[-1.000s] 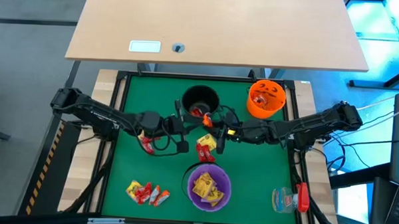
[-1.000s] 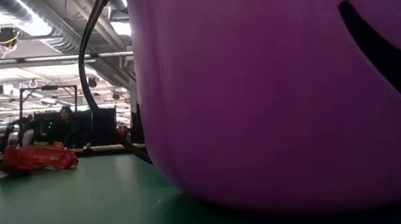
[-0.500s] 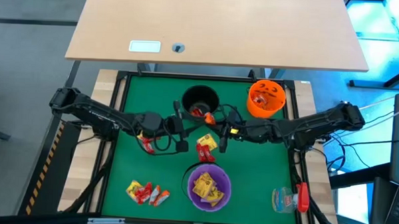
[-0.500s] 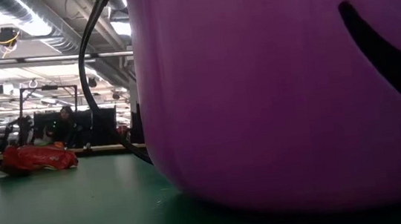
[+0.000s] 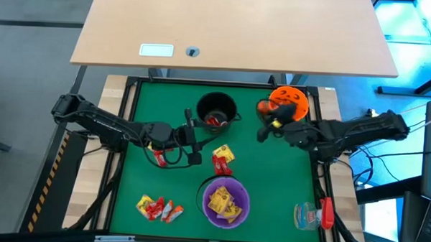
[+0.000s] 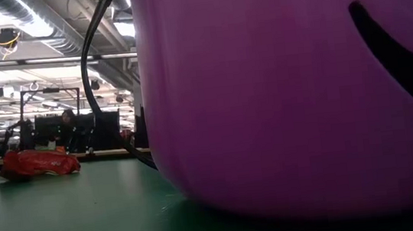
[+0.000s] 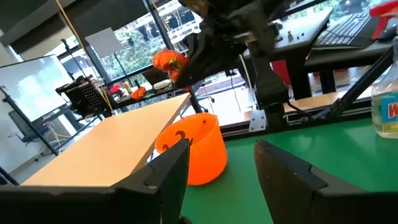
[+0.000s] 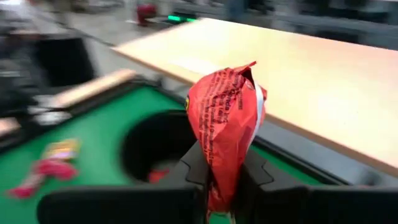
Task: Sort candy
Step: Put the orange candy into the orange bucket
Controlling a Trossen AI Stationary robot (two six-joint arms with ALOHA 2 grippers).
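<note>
- Overhead, the green table (image 5: 285, 188) carries three bowls: a black bowl (image 5: 217, 108) near the far edge, an orange bowl (image 5: 291, 101) toward the far right corner, and a purple bowl (image 5: 226, 201) at the near edge, filled with yellow candy (image 5: 224, 202).
- At table height the purple bowl (image 6: 296, 91) fills more than half the low view, hiding both arms; only a red candy (image 6: 38, 164) on the green surface and the bowl's dark handle show beside it.
- From above, the right gripper (image 5: 264, 124) is beside the orange bowl's rim, on the side facing the black bowl, with an orange-red sweet between its fingers.
- Only the right wrist view makes the grip plain: the right gripper (image 8: 225, 186) is clamped on an upright red-orange wrapped candy (image 8: 225, 127), with the black bowl (image 8: 155, 146) beyond it.
- Across the table, the left wrist view sees that same gripper and its candy (image 7: 170, 63) raised above the orange bowl (image 7: 193, 149).
- By the black bowl, the left gripper (image 5: 193, 142) has its fingers (image 7: 168, 174) spread apart, with nothing between them.
- Loose sweets lie at mid-table (image 5: 221, 159) and toward the near left corner (image 5: 158, 207).
</note>
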